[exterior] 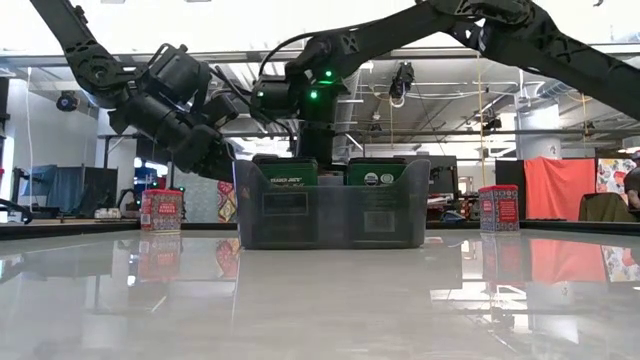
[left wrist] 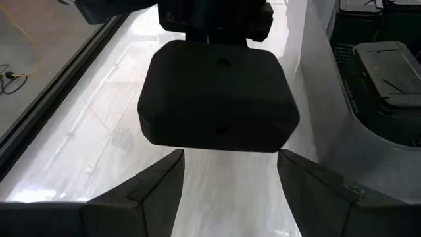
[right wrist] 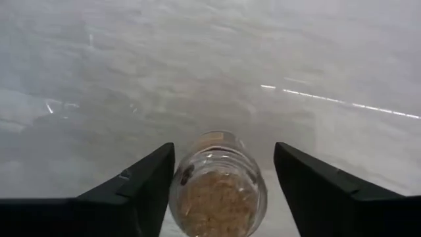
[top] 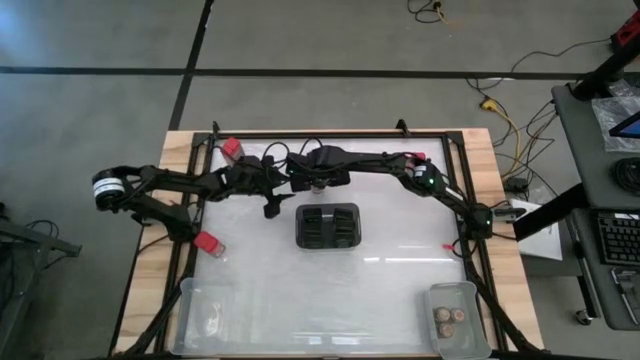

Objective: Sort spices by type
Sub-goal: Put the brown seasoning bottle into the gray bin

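The right end effector [right wrist: 220,191] hovers open astride a jar [right wrist: 218,187] on the worktop [top: 400,285], at 12 o'clock from the holder [top: 328,226]. The left end effector [left wrist: 227,178] hangs open and empty at the holder's 10 o'clock.

Two arms meeting above dark slotted holder [top: 328,226].
Red boxes [top: 232,149] and [top: 209,242] at left; round jars [top: 450,318] in right clear bin [top: 434,295].

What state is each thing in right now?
Right gripper: open around a jar, not clamped.
Jar: upright on the table, between the fingers.
Left gripper: open, empty.
Holder: upright at table centre.
Red boxes: on the table, unsorted.
Right bin: holds jars.
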